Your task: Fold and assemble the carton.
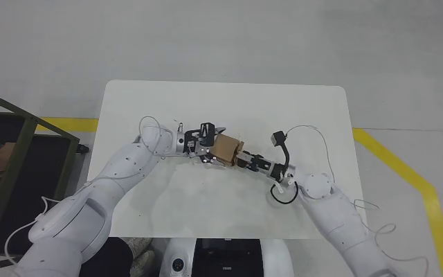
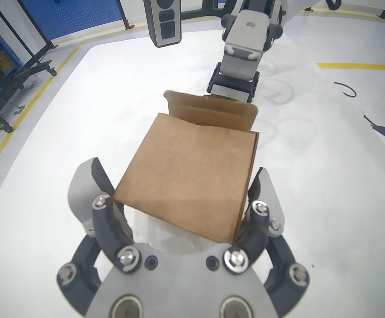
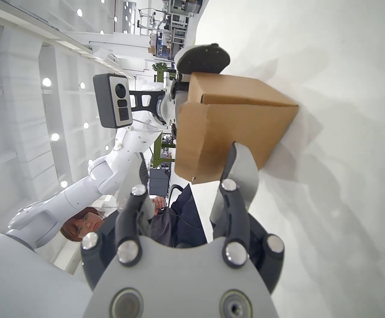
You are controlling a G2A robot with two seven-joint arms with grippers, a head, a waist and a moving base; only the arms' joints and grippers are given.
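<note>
At the middle of the white worktop (image 1: 277,104), between my two hands, sits the carton (image 1: 227,148). It is plain brown cardboard, matte, with crisp creases and a layered cut edge. My left hand (image 2: 177,168) is spread wide around the carton's two sides, its ribbed black pads (image 2: 100,177) beside the near corners. My right hand (image 3: 189,153) stands parted. One smooth grey finger (image 3: 240,162) lies across the end panel, the other is clear of the cardboard, and it has hold of nothing. From my left wrist I see the flat upper panel and, at its far end, a flap (image 2: 210,113) with rounded corners standing up. From my right wrist I see the box form, a side wall with the end panel hinged partly out from it. The worktop is smooth, faintly glossy and round-cornered. Around it lies a pale grey floor (image 1: 208,41) with yellow tape lines (image 1: 391,154), and a blue perforated panel (image 2: 75,15) stands beyond.
</note>
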